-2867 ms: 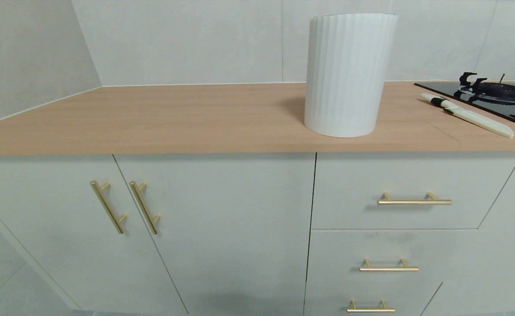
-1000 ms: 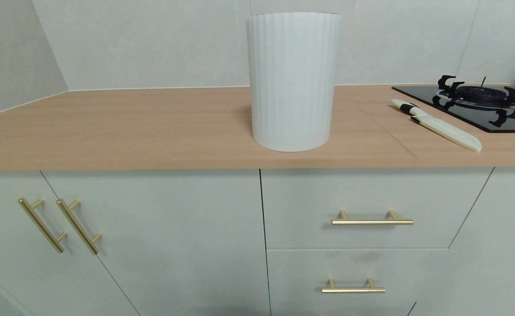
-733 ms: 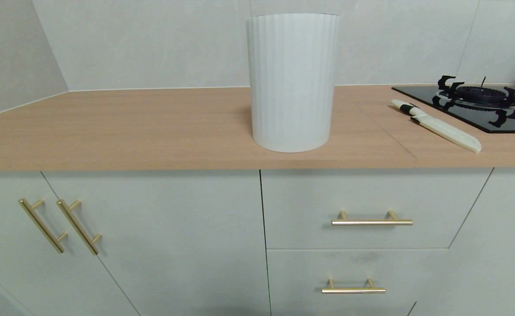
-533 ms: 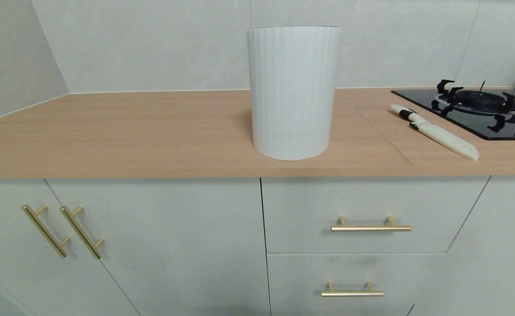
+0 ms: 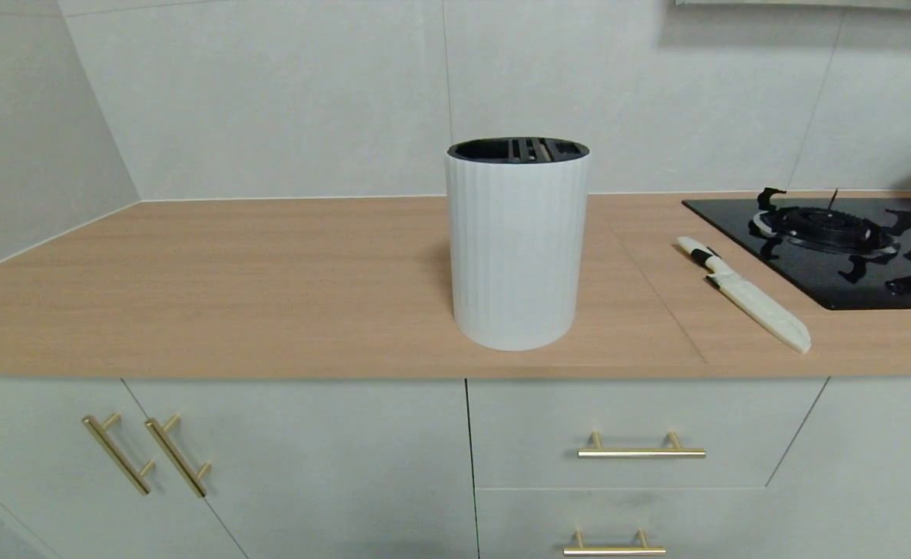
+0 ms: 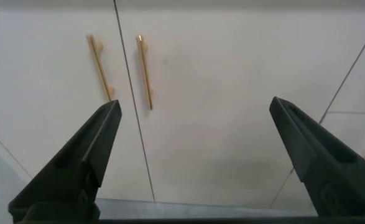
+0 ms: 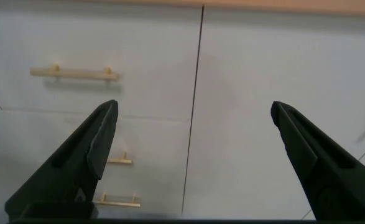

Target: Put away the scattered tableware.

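A tall white ribbed knife holder [image 5: 516,244] with a black slotted top stands near the front edge of the wooden countertop [image 5: 269,279]. To its right a white knife [image 5: 743,292] with a black band on its handle lies flat on the counter, blade tip toward the front. My left gripper [image 6: 194,112] is open, held low in front of the cabinet doors with two gold handles [image 6: 143,71]. My right gripper [image 7: 194,112] is open too, facing the drawer fronts, with a gold drawer handle [image 7: 74,73] in sight. Nothing is between either pair of fingers.
A black gas hob [image 5: 836,241] sits at the right end of the counter, just behind the knife. Grey cabinet doors [image 5: 285,466] and drawers [image 5: 642,431] with gold handles lie below. The tiled wall [image 5: 269,93] closes the back and left.
The head camera has risen and tilted, so the holder's black slotted top now shows. The holder and the knife have kept their places on the counter.
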